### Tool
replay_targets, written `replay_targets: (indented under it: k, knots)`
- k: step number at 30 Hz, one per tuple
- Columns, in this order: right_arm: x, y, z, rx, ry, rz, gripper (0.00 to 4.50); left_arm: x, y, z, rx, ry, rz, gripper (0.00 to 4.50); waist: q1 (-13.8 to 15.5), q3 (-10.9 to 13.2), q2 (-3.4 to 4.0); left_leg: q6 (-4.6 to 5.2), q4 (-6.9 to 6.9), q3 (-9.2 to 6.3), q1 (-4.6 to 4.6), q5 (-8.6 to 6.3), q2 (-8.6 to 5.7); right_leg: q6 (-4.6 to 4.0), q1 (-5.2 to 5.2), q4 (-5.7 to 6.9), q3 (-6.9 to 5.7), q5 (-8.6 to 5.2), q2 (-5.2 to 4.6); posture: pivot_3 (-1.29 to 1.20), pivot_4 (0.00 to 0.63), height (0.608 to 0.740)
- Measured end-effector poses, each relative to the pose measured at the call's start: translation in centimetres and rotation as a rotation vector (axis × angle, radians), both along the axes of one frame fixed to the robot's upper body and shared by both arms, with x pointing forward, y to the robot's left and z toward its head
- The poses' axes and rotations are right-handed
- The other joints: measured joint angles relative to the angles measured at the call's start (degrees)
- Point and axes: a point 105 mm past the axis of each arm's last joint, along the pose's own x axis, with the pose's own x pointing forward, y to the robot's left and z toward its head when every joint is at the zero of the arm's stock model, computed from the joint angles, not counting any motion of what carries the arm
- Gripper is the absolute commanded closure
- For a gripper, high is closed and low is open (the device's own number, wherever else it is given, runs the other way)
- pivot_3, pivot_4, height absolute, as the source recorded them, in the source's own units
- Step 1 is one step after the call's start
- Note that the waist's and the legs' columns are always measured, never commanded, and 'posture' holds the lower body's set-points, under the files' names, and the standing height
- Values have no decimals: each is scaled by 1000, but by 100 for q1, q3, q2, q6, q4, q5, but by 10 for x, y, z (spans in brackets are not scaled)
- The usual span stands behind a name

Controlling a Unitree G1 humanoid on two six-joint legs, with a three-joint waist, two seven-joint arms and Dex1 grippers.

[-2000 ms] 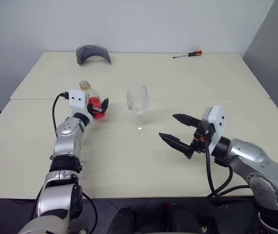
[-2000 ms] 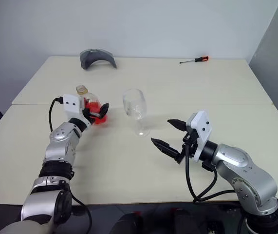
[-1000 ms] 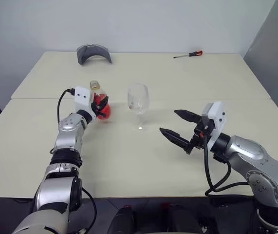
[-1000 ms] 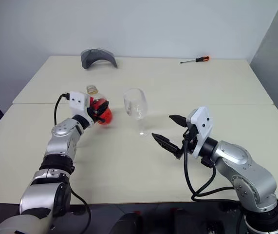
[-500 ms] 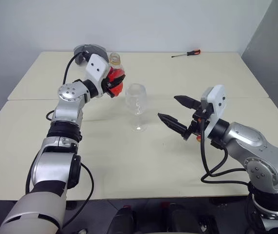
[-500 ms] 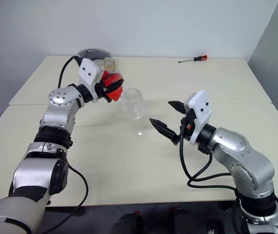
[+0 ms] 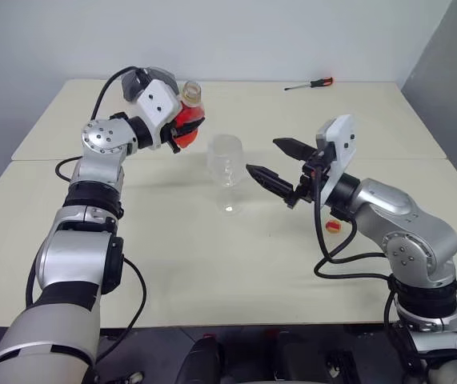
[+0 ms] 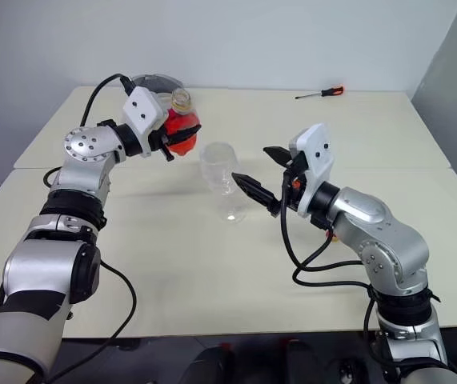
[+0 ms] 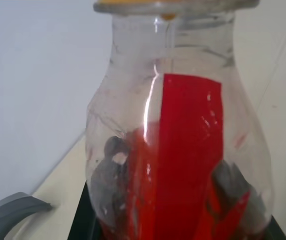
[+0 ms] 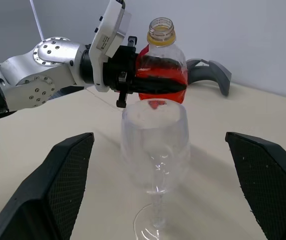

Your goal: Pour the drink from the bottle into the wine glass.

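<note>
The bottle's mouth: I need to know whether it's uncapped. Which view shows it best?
Right wrist view: the bottle stands upright behind the wine glass, its mouth open. The eye views show it far smaller; the left wrist view crops the rim.

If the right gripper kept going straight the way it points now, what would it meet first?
Most likely the wine glass: in the right wrist view it stands centred between the right gripper's open fingers. The held bottle lies beyond it; depth is hard to judge.
</note>
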Motion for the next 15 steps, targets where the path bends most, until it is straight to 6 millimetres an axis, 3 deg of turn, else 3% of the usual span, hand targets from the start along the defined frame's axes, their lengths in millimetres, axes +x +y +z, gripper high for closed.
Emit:
replay_targets:
  k: [15]
  knots:
    - [0, 6, -4, -19, -5, -10, 0, -4, 5, 3, 32, -30, -14, 3263, 0, 0, 0, 5, 10, -1, 7, -3, -6, 0, 1, 25, 5, 0, 1, 0, 150, 740]
